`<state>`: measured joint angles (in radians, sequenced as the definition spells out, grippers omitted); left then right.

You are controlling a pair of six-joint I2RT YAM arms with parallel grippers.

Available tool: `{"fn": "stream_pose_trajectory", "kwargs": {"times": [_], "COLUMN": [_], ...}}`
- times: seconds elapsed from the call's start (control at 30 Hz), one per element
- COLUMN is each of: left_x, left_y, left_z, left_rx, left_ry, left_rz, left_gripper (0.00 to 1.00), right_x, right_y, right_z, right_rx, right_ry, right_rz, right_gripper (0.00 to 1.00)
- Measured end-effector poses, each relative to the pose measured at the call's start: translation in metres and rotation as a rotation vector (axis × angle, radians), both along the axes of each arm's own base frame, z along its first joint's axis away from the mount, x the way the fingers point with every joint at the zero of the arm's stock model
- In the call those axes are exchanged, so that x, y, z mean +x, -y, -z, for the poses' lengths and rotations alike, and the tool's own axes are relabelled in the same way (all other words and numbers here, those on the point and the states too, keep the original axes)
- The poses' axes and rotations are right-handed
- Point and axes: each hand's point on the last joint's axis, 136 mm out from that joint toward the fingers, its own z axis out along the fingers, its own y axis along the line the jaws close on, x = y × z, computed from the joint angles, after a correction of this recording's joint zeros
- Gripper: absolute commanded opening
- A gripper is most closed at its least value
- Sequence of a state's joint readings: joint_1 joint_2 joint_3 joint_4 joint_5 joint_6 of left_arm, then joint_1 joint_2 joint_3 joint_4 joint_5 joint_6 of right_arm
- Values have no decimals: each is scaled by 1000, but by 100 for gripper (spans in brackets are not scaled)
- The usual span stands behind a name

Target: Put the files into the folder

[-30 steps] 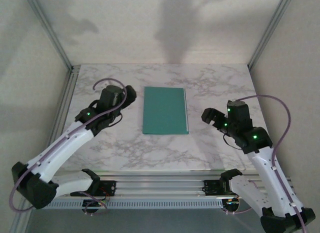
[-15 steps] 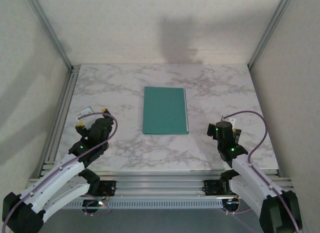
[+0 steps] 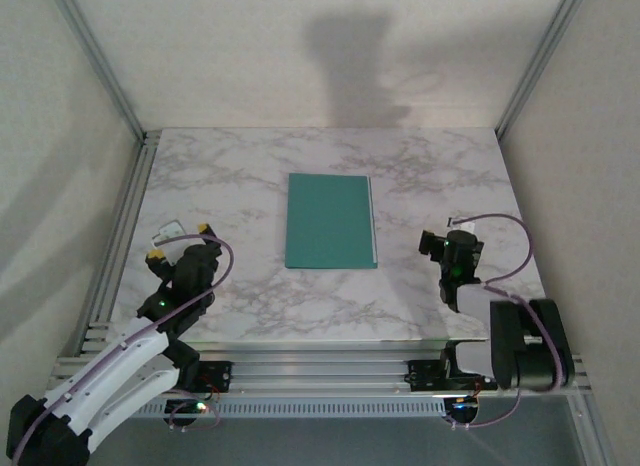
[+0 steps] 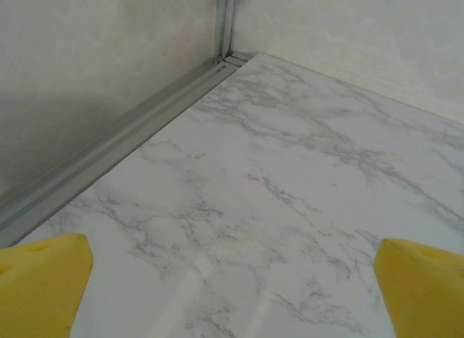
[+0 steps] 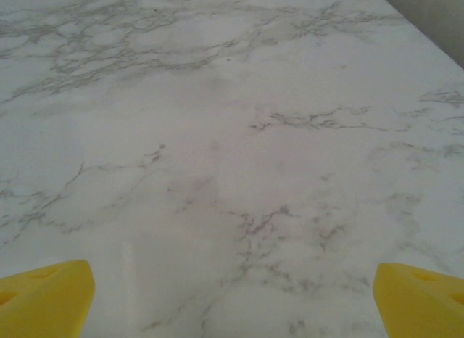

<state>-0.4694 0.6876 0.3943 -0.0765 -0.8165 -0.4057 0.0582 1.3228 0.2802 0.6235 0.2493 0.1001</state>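
Note:
The dark teal-green folder (image 3: 330,221) lies shut and flat in the middle of the marble table (image 3: 250,286). A thin pale strip (image 3: 373,222) runs along its right edge; I cannot tell whether that is the files, which are otherwise hidden. My left gripper (image 3: 181,241) is raised near the table's left side, well left of the folder, open with nothing between its yellow fingertips (image 4: 40,280). My right gripper (image 3: 447,238) is low to the folder's right, also open and empty, its yellow fingertips (image 5: 420,294) spread wide over bare marble.
A metal rail (image 4: 109,153) runs along the table's left edge under the pale wall, ending at a corner post (image 4: 226,22). Aluminium posts (image 3: 100,61) frame the enclosure. The right arm's folded links (image 3: 525,341) rest at the near right edge.
The left arm has drawn back from beside the folder toward the near edge and both grippers have come down. The grippers stayed open. The folder has not moved.

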Motion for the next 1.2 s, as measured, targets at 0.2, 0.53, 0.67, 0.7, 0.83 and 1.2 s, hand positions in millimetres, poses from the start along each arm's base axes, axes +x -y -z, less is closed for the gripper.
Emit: {"fn": "stream_pose_trajectory", "kwargs": {"times": [0.2, 0.53, 0.67, 0.7, 0.83, 1.2], "left_x": [4, 23, 40, 44, 59, 99], "left_y": [-3, -19, -30, -37, -64, -54], "left_z": [10, 33, 50, 55, 72, 85], "left_rx": [-4, 12, 30, 19, -18, -62], "left_ry": [5, -5, -58, -64, -88, -28], "left_rz": [11, 7, 12, 1, -44, 89], "left_gripper": [100, 99, 99, 99, 99, 99], "right_x": [21, 43, 44, 43, 43, 43], "right_y": [-10, -26, -30, -30, -30, -28], "right_z": [18, -8, -8, -7, -6, -6], "right_rx": [58, 54, 43, 41, 35, 22], "right_ry": [17, 88, 82, 80, 76, 72], "right_rz": [-84, -149, -163, -163, -163, -155], "right_gripper": [99, 99, 99, 99, 99, 99]}}
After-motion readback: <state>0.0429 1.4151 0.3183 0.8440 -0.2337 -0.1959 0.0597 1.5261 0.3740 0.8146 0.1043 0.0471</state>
